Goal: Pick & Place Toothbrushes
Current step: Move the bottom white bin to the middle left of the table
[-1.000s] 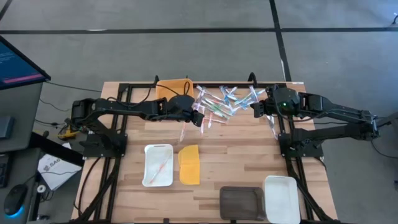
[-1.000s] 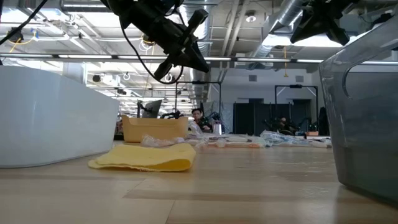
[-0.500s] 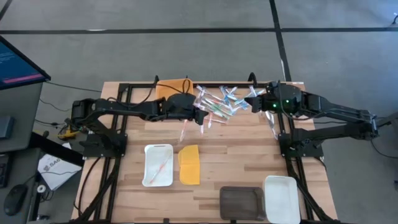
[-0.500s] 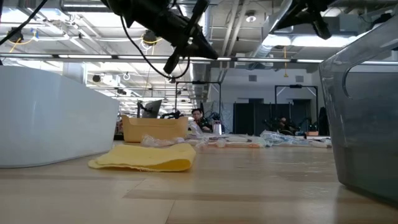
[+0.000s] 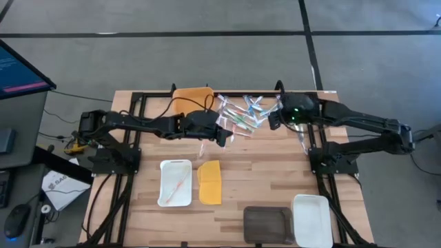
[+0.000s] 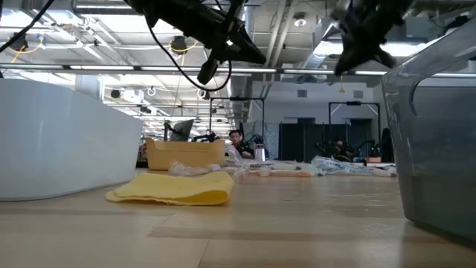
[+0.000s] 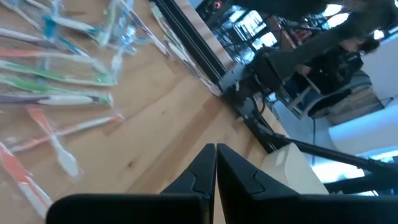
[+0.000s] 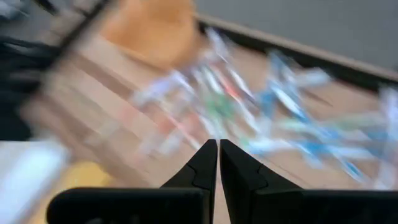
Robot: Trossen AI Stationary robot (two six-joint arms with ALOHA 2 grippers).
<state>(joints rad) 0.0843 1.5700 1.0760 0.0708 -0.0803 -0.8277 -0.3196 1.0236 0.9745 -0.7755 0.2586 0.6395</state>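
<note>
The toothbrushes (image 5: pixel 241 114) lie in a loose heap, in clear wrappers, on the far middle of the table; one more (image 5: pixel 178 184) lies in the white tray (image 5: pixel 165 196). A single pale one (image 5: pixel 202 147) rests on the wood near my left gripper (image 5: pixel 224 136). That gripper hovers shut and bare just near-side of the heap; in its wrist view its closed fingers (image 7: pixel 215 149) look past pink, green and blue toothbrushes (image 7: pixel 56 68). My right gripper (image 5: pixel 274 118) hangs shut over the heap's right end, and its wrist view shows the gripper (image 8: pixel 218 146) above blurred toothbrushes (image 8: pixel 249 106).
A yellow cloth (image 5: pixel 210 182) lies beside the white tray. An orange piece (image 5: pixel 191 96) sits at the far edge. A dark tray (image 5: pixel 267 222) and another white tray (image 5: pixel 312 219) stand at the near right. Black frame rails (image 5: pixel 313 148) run along both sides.
My right gripper has shifted slightly toward the table's left and down, at the right end of the toothbrush heap, rolling as it went. My left gripper has tipped up toward level and drifted slightly toward the table's near edge. Both stay shut.
</note>
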